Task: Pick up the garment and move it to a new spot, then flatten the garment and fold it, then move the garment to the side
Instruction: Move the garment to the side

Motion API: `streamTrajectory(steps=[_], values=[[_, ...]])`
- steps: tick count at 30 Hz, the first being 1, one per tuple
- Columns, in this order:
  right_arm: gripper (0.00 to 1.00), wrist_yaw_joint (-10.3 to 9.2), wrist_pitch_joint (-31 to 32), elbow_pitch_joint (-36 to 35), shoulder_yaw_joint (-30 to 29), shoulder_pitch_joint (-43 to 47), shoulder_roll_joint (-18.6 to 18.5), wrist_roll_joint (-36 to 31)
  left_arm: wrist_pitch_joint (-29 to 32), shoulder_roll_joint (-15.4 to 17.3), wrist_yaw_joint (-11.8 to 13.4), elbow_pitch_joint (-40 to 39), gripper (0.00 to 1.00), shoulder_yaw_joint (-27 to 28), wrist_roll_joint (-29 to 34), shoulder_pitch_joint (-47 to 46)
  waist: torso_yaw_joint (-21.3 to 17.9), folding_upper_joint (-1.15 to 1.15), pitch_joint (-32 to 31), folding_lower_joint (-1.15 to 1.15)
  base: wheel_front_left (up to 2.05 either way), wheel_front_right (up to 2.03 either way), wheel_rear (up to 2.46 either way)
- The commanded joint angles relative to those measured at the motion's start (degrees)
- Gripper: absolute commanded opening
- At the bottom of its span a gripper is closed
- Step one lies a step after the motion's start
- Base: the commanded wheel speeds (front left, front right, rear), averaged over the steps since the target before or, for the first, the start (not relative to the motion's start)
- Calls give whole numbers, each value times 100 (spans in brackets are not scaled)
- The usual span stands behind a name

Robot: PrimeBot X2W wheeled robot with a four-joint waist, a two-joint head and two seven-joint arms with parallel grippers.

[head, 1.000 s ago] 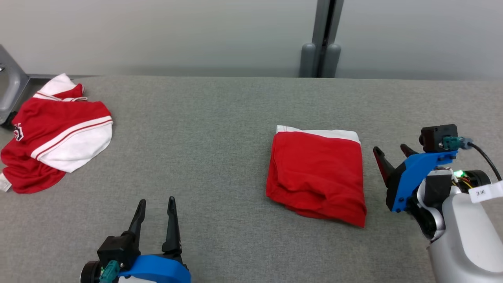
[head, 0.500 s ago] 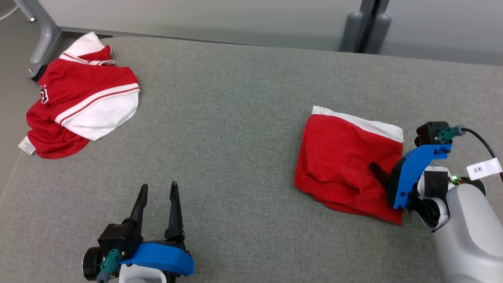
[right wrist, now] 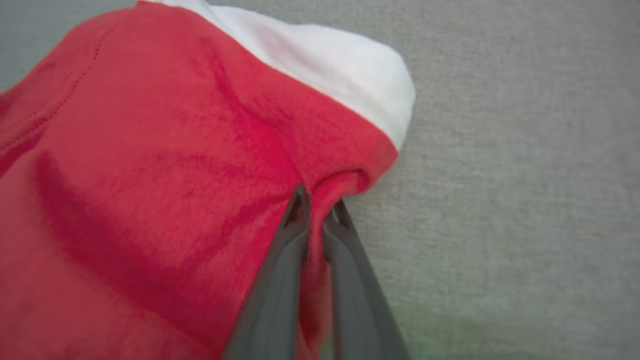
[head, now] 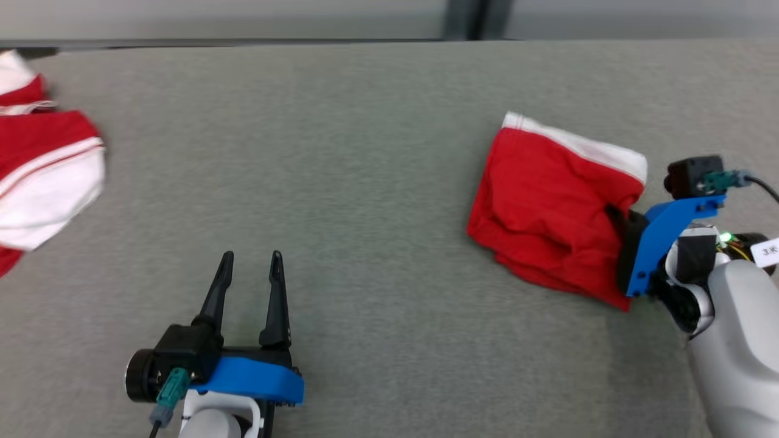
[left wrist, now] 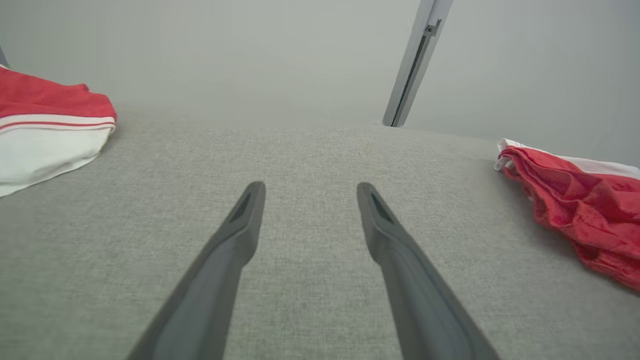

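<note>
The folded garment (head: 551, 198) is red with a white band along its far edge and lies on the grey table (head: 341, 152) at the right. My right gripper (head: 614, 213) is shut on its right edge. In the right wrist view the two fingers (right wrist: 280, 265) pinch a raised ridge of red cloth of the garment (right wrist: 150, 165). My left gripper (head: 251, 260) stands open over bare table at the lower left, well apart from the garment (left wrist: 575, 200), its fingers (left wrist: 235, 240) spread with nothing between them.
A second red and white garment (head: 42, 176) lies crumpled at the table's far left edge, also seen as red and white cloth (left wrist: 45, 130) in the left wrist view. A grey post (left wrist: 415, 65) stands behind the table's far edge.
My right gripper has reached onto the folded garment's right edge and closed on the cloth, bunching it. The head camera has shifted. The left gripper stays open.
</note>
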Motion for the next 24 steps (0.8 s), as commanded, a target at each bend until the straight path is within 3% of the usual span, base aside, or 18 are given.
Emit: streamTrajectory(steps=[1,8,13,19,24], values=[[0,-3,-51,-49,8,-46,-96,24,-26,38,-11,-41,100,-21,50,-78,-242,0,-69,-1,0,0,0],[0,-3,-319,-374,-271,83,-411,215,147,206,-80,-351,100,-208,256,-319,-1280,0,304,-1,0,0,0],[0,-2,-478,-509,-590,174,-425,242,391,352,-110,-682,100,-288,385,-533,-1722,0,608,-1,0,0,0],[0,-2,-466,-423,-898,-59,-487,133,619,474,-119,-968,100,-376,458,-648,-1784,0,871,-1,0,0,0],[0,-2,-257,-143,-1119,-568,-788,-97,728,542,-58,-1162,100,-403,514,-681,-1465,0,1057,-1,0,0,0]])
